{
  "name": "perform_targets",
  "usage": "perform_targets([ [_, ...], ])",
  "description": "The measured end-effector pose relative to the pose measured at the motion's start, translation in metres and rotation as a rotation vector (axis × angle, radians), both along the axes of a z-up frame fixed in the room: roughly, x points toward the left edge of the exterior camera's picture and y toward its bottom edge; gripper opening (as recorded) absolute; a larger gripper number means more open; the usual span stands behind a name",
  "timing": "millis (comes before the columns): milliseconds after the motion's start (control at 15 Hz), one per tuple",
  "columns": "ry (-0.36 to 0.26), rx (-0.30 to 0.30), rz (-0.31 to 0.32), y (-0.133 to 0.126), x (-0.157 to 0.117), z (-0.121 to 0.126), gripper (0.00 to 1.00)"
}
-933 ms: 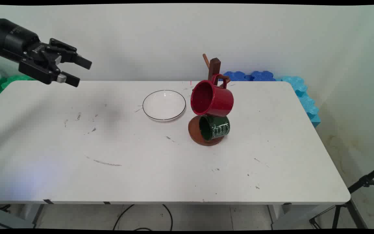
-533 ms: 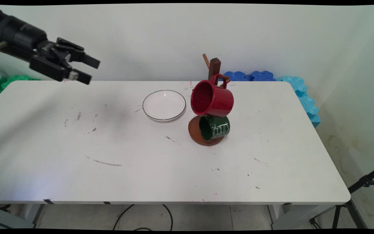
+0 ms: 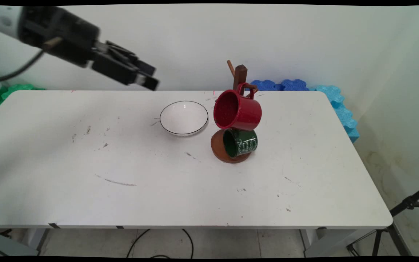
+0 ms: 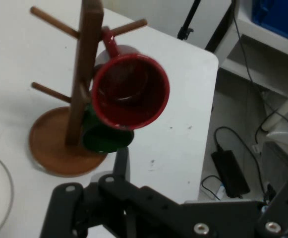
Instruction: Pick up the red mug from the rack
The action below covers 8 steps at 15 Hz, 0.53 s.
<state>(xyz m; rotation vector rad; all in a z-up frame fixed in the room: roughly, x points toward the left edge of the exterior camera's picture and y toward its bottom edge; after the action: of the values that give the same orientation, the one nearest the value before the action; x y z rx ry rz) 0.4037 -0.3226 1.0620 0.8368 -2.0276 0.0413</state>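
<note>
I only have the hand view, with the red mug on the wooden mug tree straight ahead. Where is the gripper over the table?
Observer: In the main view the gripper hangs in the air over the table's far edge, left of the white plate, touching nothing.
Operator: Is anything on that plate?
Observer: Nothing; it lies just left of the mug tree.
Operator: And the green mug?
Observer: The green mug hangs below the red mug, with white lettering on its wall.
</note>
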Motion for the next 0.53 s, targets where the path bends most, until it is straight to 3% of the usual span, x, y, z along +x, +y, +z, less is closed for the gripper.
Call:
perform_targets([
  [533,-0.019,0.127,0.145,-0.019,-0.101,-0.018,1.00],
])
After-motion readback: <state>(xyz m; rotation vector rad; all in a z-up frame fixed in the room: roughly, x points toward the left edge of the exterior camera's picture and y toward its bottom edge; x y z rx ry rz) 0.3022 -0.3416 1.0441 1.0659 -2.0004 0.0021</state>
